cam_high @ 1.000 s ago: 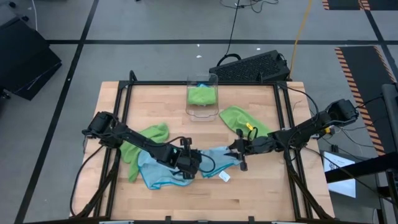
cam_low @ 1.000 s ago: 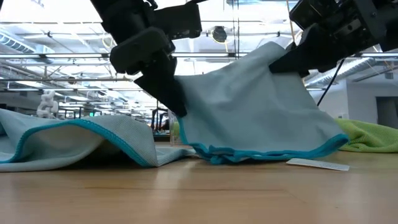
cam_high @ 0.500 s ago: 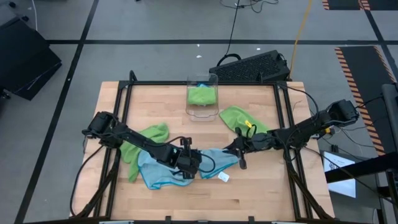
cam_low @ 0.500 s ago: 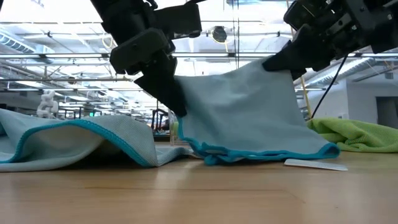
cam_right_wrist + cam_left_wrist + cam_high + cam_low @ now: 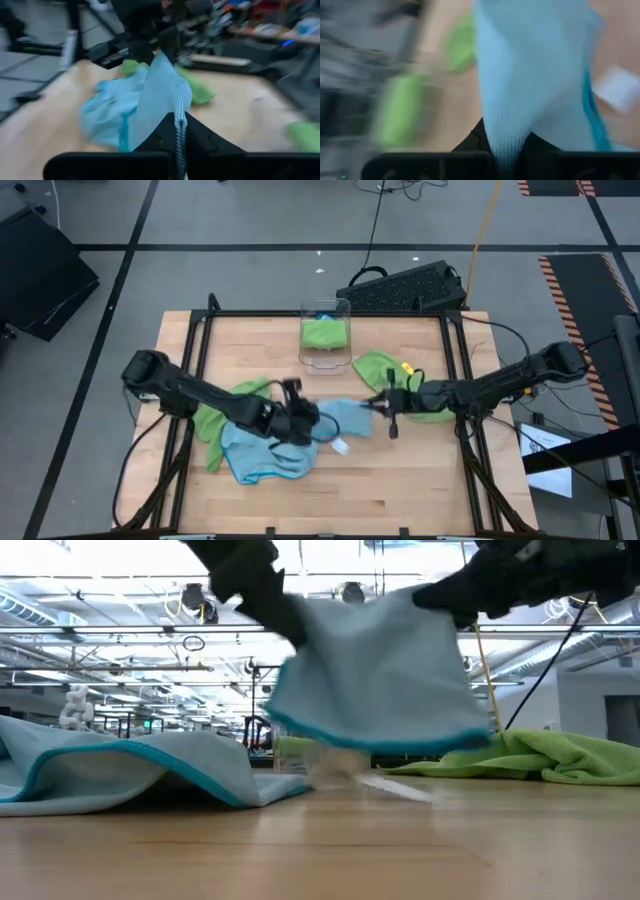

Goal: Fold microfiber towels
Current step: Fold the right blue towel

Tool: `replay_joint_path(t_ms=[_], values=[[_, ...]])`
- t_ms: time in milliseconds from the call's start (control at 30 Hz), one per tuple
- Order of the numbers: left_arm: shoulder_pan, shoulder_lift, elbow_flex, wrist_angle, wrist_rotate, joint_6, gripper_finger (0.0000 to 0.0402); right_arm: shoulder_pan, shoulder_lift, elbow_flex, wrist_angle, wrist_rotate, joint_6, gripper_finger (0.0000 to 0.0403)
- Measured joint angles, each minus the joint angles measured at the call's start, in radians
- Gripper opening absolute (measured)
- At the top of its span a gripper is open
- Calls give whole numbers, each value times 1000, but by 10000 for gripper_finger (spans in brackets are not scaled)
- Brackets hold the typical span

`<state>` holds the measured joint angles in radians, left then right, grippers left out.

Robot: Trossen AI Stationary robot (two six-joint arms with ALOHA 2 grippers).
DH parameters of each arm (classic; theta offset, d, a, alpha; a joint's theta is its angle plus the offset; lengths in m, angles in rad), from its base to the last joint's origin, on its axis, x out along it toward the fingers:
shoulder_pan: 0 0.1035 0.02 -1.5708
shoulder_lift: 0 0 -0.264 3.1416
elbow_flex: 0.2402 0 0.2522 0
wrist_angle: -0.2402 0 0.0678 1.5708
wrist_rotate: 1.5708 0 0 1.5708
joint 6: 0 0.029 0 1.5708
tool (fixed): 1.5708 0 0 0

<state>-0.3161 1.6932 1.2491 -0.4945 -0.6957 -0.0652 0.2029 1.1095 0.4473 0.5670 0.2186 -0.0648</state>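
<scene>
A light blue microfiber towel hangs between my two grippers over the middle of the table, also visible from above. My left gripper is shut on its left upper end and my right gripper on its right upper end. A white tag dangles under the towel. A second light blue towel lies crumpled on the table to the left, partly over a lime green towel. My left gripper pinches a bunched part of the towel's upper edge between its two fingers, slanting down from the table's left. The cloth spreads out beyond the fingers and hangs below them, off the wood. My right gripper pinches the towel's teal-stitched edge between its two fingers, coming in level from the table's right. The cloth runs away from the fingertips toward the left gripper and hangs below, its lower hem above the table.
A clear plastic bin with a green towel inside stands at the far middle. Another lime green towel lies at the right, under the right arm. A black frame runs round the table. The nearest strip of the wood is bare.
Both grippers have risen with the light blue towel. Its lower hem, which lay on the wood, now hangs off the table, and the white tag has swung up off the wood. The second blue towel has stayed where it was.
</scene>
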Motion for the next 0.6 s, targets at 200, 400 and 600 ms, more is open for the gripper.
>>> replay_joint_path(t_ms=[200,400,600], values=[[95,-87,0,3,-77,31,5,-124,-49,2,41,-11,-104,6],[124,-75,-64,-2,190,-83,8,-145,-56,-31,-103,-98,49,4],[47,-75,-202,210,425,-132,9,-91,-56,-113,-92,-232,229,6]])
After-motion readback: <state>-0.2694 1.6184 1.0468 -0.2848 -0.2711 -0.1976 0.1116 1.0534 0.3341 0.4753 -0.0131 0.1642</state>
